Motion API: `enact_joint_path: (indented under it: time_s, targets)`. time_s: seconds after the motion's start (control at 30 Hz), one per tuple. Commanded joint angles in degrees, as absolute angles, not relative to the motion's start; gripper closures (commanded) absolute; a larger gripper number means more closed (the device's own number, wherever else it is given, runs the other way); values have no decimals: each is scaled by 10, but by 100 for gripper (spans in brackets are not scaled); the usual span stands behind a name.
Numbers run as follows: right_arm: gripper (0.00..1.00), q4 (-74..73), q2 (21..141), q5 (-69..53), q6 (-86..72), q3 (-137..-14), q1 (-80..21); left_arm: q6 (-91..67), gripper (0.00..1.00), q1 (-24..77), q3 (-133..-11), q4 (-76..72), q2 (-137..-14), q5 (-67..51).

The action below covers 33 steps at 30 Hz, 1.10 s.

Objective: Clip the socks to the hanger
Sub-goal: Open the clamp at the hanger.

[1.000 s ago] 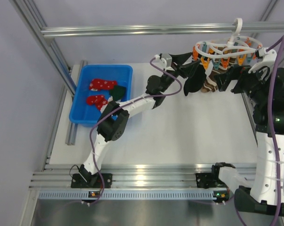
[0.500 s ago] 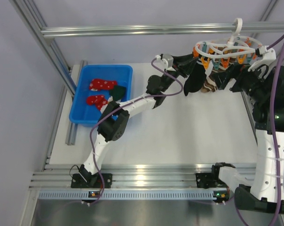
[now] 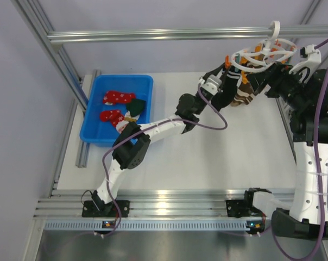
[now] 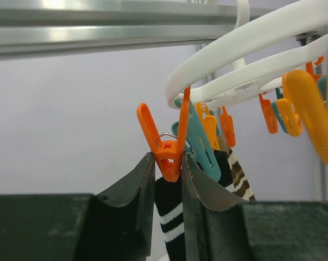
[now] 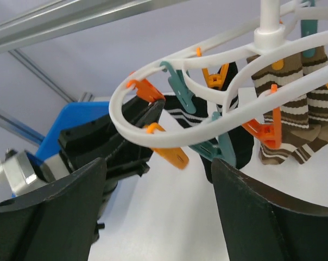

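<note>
My left claw (image 4: 168, 166) pinches, in front of a dark striped sock (image 4: 169, 217), an orange peg (image 4: 165, 147) of the hanger (image 4: 251, 43). My right claw (image 5: 158, 163) gapes below its ring. If the hanger swings, I judge the peg may miss the cuff. The red socks (image 3: 118, 98) lie in the bin (image 3: 96, 87), well left of the hanger.

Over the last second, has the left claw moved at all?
Yes. The left claw, holding an orange peg, has turned, its fingers staying almost in place under the white hanger.

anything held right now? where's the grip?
Left tool pinches an orange peg at its lower end. Right tool holds nothing.
</note>
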<state>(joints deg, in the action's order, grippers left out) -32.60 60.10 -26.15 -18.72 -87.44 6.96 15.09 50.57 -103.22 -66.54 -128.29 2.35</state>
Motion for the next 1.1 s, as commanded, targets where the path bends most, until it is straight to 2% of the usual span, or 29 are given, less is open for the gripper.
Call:
enact_joint_path:
  time_s: [0.0, 0.3, 0.47, 0.57, 0.8, 0.97, 1.07]
  targets:
    - [23, -270, 598, -244, -231, -889, 66, 322, 100, 537, -1036, -636, -1254, 86]
    - [41, -260, 554, -243, -271, -865, 59, 500, 100, 568, -1020, -688, -1267, 154]
    - [43, -276, 534, -255, -277, -825, 56, 576, 100, 583, -1010, -708, -1269, 170]
    - [39, -258, 526, -265, -305, -805, 53, 646, 100, 591, -1013, -729, -1280, 179]
    - [39, -222, 546, -292, -345, -787, 40, 721, 100, 604, -999, -777, -1298, 149]
    - [24, -190, 564, -286, -388, -783, 20, 774, 100, 607, -1005, -804, -1318, 117]
    - [20, -190, 568, -251, -391, -781, -13, 798, 100, 608, -1000, -819, -1325, 100]
